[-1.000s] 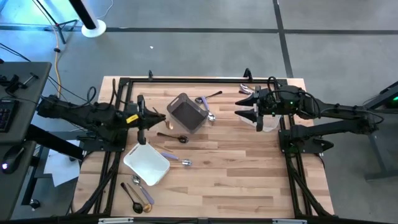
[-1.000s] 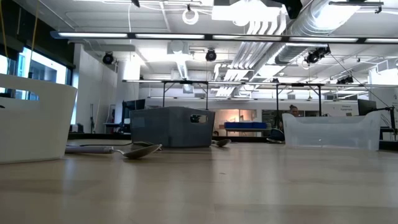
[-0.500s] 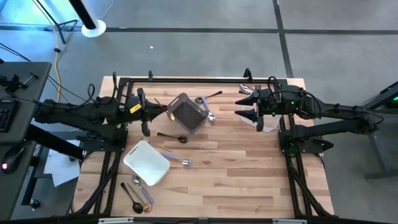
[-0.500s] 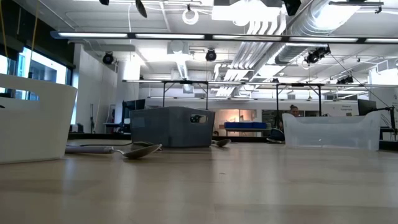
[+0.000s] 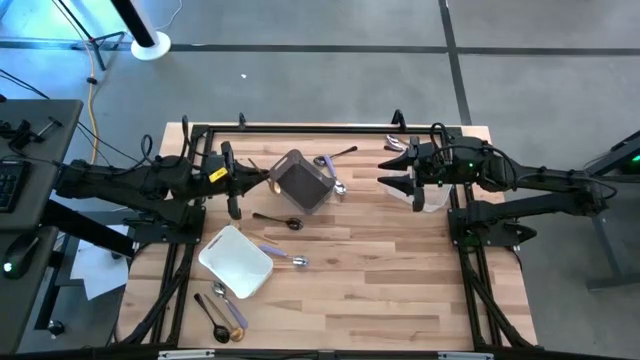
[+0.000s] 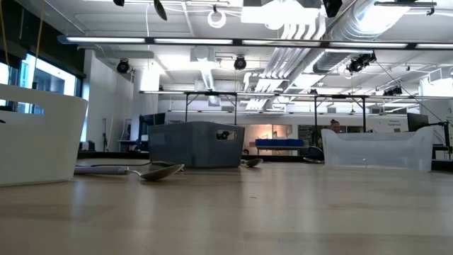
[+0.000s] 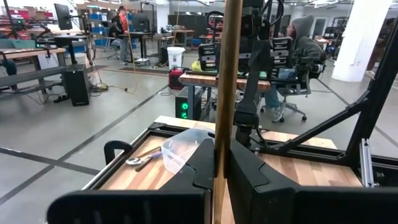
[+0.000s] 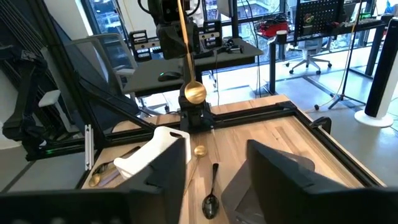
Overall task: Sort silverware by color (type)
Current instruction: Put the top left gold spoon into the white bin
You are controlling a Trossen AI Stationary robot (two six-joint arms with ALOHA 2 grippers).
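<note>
Shifted toward grey bin (image 5: pixel 300 181) since a second ago: left gripper (image 5: pixel 262 184), clenched on gold spoon (image 7: pixel 225 93), now just left of bin, spoon raised off table. Right gripper (image 5: pixel 392 171) hovering right of bin, beside clear tub (image 5: pixel 430 195), fingers apart, holding nothing. Sorting judged only just begun: black spoon (image 5: pixel 278 220) just below bin, lilac-handled piece (image 5: pixel 285 256) and several more below and behind bin unsorted.

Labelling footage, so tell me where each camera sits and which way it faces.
High: overhead, straight down on table; both arms show.
Low: tabletop level, facing grey bin and room; no arm clearly.
Left wrist: faces right arm; left pincer clamps gold spoon.
Right wrist: open right pincer faces left arm.
Shared: both wrist views show that spoon.
</note>
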